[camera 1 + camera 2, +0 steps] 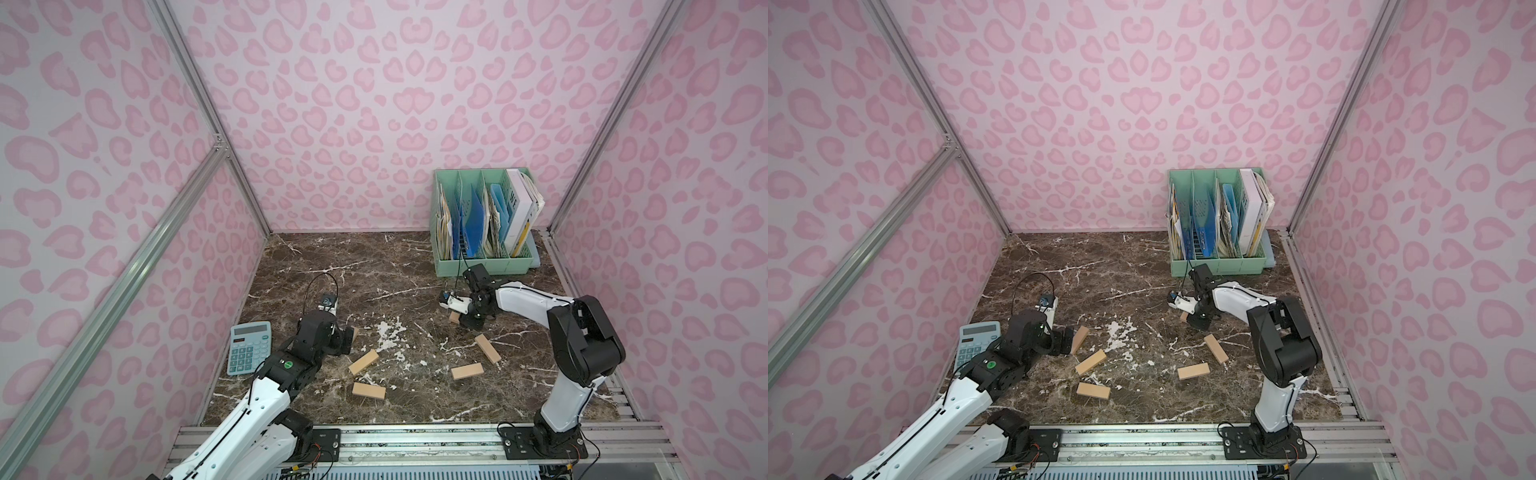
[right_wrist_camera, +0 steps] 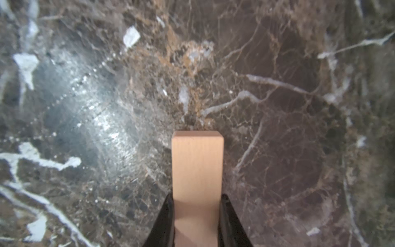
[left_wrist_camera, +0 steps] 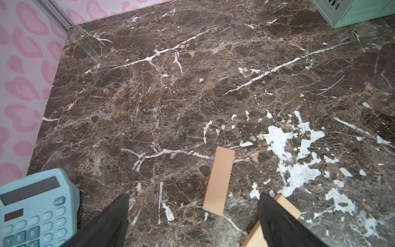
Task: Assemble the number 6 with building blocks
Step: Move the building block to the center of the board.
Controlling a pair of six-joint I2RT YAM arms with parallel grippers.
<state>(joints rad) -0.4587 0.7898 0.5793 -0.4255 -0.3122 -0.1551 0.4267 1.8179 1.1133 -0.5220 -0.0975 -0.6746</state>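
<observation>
Building blocks [image 1: 1090, 361]: six pieces, unassembled

One block [image 2: 197, 166], right of centre in both top views, clamped by the right jaws. Five others lie flat, scattered, lower centre of the desk [image 1: 1100, 270]. The left jaws gape, empty, beside the calculator [image 1: 976, 340].

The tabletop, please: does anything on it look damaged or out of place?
Yes: the marble-look tabletop has ragged white patches near its middle, as though the surface film has flaked off. The loose building blocks lie scattered at odd angles, forming no digit.
</observation>
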